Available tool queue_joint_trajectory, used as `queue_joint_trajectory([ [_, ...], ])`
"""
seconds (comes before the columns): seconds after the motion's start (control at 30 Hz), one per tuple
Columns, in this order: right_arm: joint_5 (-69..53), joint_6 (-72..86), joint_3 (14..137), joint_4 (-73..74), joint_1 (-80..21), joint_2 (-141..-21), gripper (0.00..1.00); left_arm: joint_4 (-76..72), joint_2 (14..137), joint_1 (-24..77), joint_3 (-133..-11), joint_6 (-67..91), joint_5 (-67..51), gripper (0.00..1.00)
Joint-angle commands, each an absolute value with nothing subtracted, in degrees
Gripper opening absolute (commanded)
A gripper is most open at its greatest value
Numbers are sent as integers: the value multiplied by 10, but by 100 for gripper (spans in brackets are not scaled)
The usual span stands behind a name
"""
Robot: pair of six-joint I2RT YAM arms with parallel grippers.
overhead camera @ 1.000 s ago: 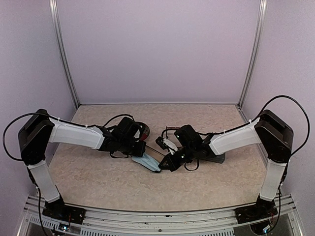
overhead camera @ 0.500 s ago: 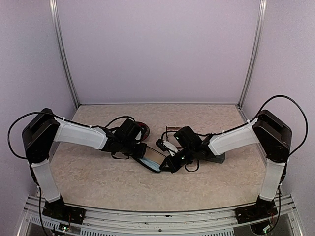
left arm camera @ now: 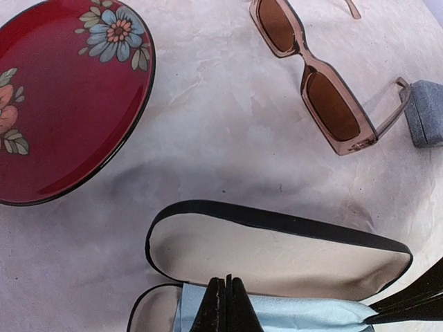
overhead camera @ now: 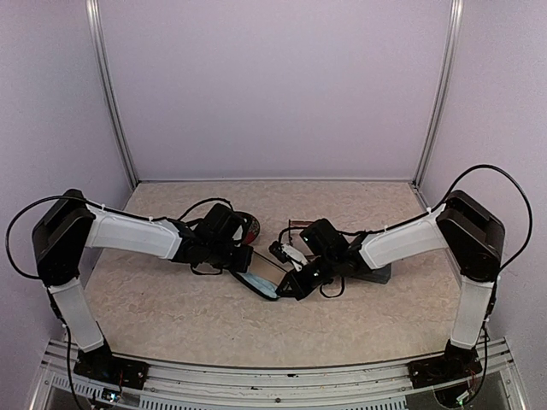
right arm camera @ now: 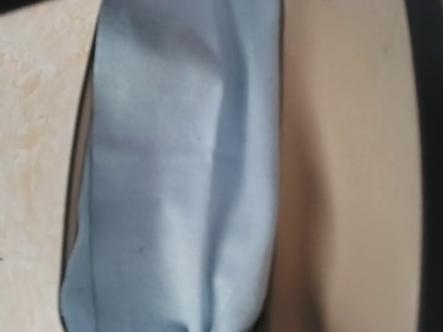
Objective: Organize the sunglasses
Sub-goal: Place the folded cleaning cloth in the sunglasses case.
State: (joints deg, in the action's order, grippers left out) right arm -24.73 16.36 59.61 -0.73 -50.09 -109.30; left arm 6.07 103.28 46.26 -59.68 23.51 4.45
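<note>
The left gripper (left arm camera: 223,287), fingers pressed together, is touching the cloth (left arm camera: 297,319) in the open case (left arm camera: 277,256). The right gripper (overhead camera: 295,284) is not showing its state. The sunglasses (left arm camera: 318,83) are lying beyond the case. Tugging the cloth is risking dragging the case.

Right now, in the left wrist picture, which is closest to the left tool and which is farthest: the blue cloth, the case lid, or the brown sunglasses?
Starting from the left tool:
1. blue cloth: right at the tips, bottom middle.
2. case lid: lying open just beyond, in the middle.
3. brown sunglasses: far off, top right.
</note>
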Motion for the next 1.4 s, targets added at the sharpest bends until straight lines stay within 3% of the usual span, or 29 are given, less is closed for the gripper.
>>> queue_joint_trajectory([
  [0.0, -245, 157, 616, 5, -503, -1105, 0, 61, 1001, 464, -583, 235, 58, 0],
  [0.2, -234, 155, 624, 17, -503, -1108, 3, 61, 979, 464, -571, 239, 66, 2],
  [0.6, -185, 146, 618, 55, -503, -1051, 30, 63, 942, 456, -540, 240, 91, 28],
  [0.97, -128, 139, 599, 78, -492, -990, 40, 58, 893, 450, -508, 246, 105, 40],
  [1.1, -88, 121, 594, 91, -460, -970, 47, 42, 867, 448, -488, 242, 114, 49],
  [1.37, -17, 32, 674, 167, -423, -1033, 65, 2, 829, 440, -463, 254, 109, 65],
])
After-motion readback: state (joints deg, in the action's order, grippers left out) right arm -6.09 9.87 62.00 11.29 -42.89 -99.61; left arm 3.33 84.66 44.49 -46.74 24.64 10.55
